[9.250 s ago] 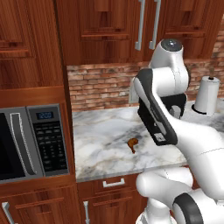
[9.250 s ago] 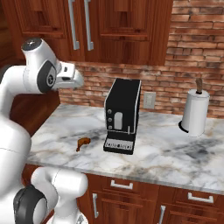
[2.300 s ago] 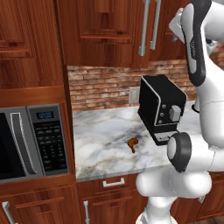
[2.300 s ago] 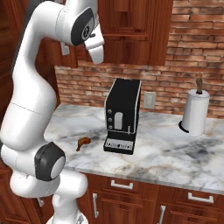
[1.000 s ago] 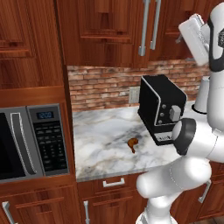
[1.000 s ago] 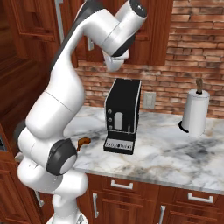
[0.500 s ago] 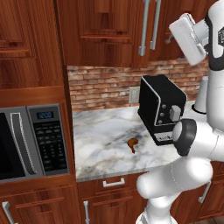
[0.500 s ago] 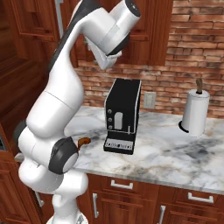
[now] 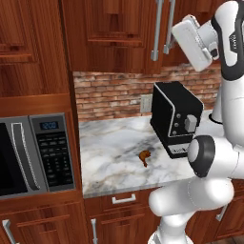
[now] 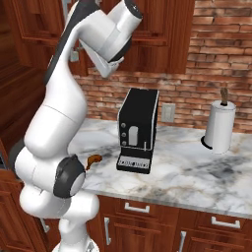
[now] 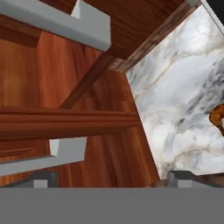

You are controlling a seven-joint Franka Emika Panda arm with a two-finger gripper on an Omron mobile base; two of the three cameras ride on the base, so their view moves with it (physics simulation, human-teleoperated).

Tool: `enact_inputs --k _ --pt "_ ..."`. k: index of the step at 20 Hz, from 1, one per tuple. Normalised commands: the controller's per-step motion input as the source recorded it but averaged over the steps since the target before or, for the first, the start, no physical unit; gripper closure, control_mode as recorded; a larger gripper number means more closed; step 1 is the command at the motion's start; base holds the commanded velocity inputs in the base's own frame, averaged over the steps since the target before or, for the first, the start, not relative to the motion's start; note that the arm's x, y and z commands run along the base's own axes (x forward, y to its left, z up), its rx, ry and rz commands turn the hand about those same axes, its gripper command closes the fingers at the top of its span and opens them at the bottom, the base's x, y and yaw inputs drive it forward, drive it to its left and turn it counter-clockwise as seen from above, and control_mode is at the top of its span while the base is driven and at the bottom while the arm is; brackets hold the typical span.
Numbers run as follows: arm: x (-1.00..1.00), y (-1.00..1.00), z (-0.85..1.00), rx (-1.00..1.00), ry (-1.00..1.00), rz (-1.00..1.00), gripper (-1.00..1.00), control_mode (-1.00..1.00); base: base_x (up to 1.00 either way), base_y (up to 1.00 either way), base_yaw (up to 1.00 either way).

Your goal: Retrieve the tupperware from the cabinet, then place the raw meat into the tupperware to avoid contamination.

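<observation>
Tupperware: the small white rectangular container is not to be seen; by my judgement it sits behind the doors of the upper cabinet, though nothing confirms that.
Cabinet: the upper wall cabinet of dark reddish-brown panelled wood [image 9: 114, 33], with long vertical silver bar handles [image 9: 156, 33], hangs above the tabletop; the left door stands slightly open, the right one looks closed.
Raw meat: the tiny reddish-brown drumstick-shaped piece [image 9: 144, 156] lies bare on the white-and-grey marble tabletop [image 9: 109, 152], near its front edge, just beside the front left corner of the black box-shaped coffee machine [image 9: 176, 116] and apart from it.
Jaws: the two-finger gripper [image 11: 109, 177] is raised to the cabinet's height with its jaws spread wide and nothing between them; in the hand view the two silver handles cross close in front of it, with the door's wood behind.
Contact: whether a finger touches a handle I cannot tell.
Done so far: the left cabinet door has been pulled a little open.
Left to do: open the door further, take out the container, set it on the tabletop, then lift the meat into it.
Containers: none open to view, so no contents can be told.
Other things: a white paper towel roll on a dark stand [image 10: 220, 127] stands toward the tabletop's back right; a silver-framed microwave [image 9: 33, 152] sits built in at the left.
</observation>
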Motion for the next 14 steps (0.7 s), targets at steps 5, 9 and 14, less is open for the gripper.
enact_inputs --k 5,9,14 --pt "0.11 0.21 -0.02 0.00 -0.02 0.01 -1.00 -1.00 0.00 0.00 0.00" --pt "0.01 0.14 -0.02 0.00 0.00 0.00 -1.00 -1.00 0.00 0.00 0.00" --pt "-0.09 -0.02 -0.06 0.01 -0.02 -0.15 -1.00 -1.00 0.00 0.00 0.00"
